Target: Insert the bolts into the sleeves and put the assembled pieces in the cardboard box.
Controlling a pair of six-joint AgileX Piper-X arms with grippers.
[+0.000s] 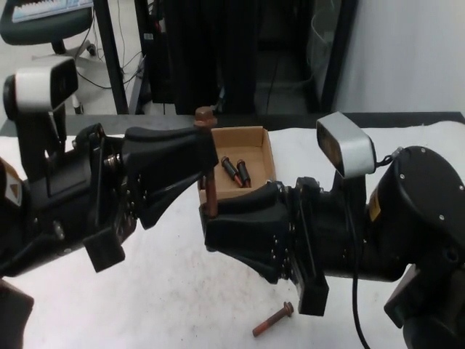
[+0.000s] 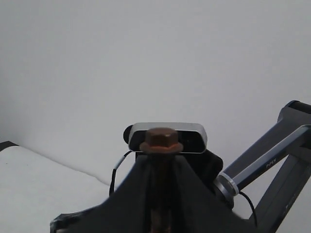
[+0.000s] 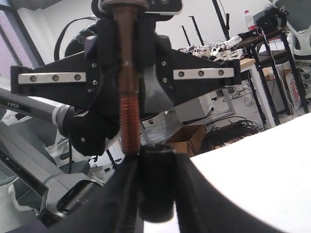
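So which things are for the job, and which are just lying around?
For the job: rusty brown hex-head bolt, black tube-shaped sleeve, brown cardboard box, two assembled pieces inside it, spare rusty bolt on the bench.
Just lying about: dark office chair, tangled floor cables.

Bolt (image 1: 205, 115) over sleeve (image 3: 156, 182); box (image 1: 251, 145) behind w/ 2 pcs (image 1: 237, 171); spare bolt (image 1: 273, 321) front.

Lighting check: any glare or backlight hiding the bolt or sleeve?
Left wrist view: bolt head stands out against pale bare wall, no glare. Right wrist view: threads evenly lit, sleeve a dark mass. High view: bench softly lit, no hard shadows.
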